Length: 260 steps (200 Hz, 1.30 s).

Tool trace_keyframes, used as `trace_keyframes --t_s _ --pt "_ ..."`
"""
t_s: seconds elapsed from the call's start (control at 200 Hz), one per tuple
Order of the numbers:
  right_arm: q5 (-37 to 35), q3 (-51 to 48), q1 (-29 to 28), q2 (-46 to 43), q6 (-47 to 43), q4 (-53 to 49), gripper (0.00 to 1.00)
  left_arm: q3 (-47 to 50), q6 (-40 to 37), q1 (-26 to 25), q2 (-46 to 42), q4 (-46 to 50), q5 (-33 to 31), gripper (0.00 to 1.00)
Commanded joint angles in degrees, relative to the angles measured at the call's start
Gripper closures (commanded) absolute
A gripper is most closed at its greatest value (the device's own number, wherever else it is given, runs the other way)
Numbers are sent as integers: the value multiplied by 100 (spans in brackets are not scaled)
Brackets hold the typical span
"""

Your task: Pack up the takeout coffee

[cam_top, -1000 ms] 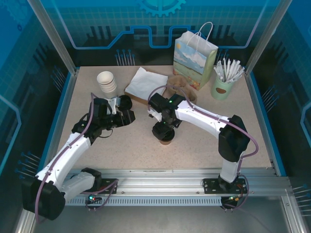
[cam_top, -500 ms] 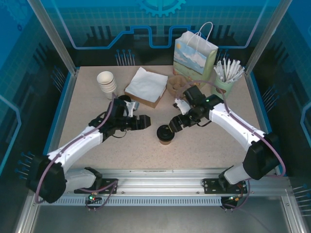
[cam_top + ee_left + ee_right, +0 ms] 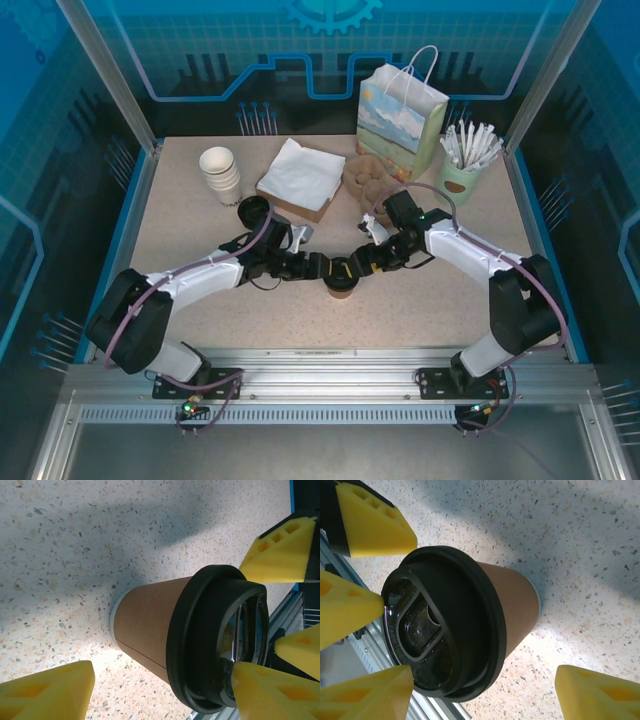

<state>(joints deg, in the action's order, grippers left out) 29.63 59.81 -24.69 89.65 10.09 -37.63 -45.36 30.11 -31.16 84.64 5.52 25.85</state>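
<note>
Takeout coffee (image 3: 341, 279), a brown kraft cup with a black lid, stands upright on the tabletop (image 3: 430, 305) near its front middle, well apart from the gift bag (image 3: 400, 108). The left end effector (image 3: 318, 268) and the right end effector (image 3: 363, 262) face it from opposite sides, each with its fingers spread apart astride the cup.

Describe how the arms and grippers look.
The left arm and right arm have white shells with black joints. A purple cable runs along each. The left gripper and right gripper are black, with yellow wedge-shaped fingers bearing triangular cut-outs. A green light shows on the right arm.
</note>
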Motion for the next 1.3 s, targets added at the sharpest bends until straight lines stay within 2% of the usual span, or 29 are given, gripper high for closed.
trace_keyframes --t_s 0.0,0.405,0.565,0.825,1.096,1.296 --pt "148 -121 113 113 27 160 27 -236 63 -57 129 -207 222 27" --pt "3 -434 201 267 81 350 41 -38 -15 -49 335 -119 -14 32" --pt "-65 -605 235 279 157 455 43 254 -48 -49 365 -127 -258 37" --pt "-60 -859 342 361 277 689 48 660 125 -45 524 -449 -304 43" --pt "431 -479 194 143 475 783 45 287 224 -42 136 -388 -293 39" --pt "344 -235 184 -47 521 652 39 -64 268 -45 23 -323 -200 35"
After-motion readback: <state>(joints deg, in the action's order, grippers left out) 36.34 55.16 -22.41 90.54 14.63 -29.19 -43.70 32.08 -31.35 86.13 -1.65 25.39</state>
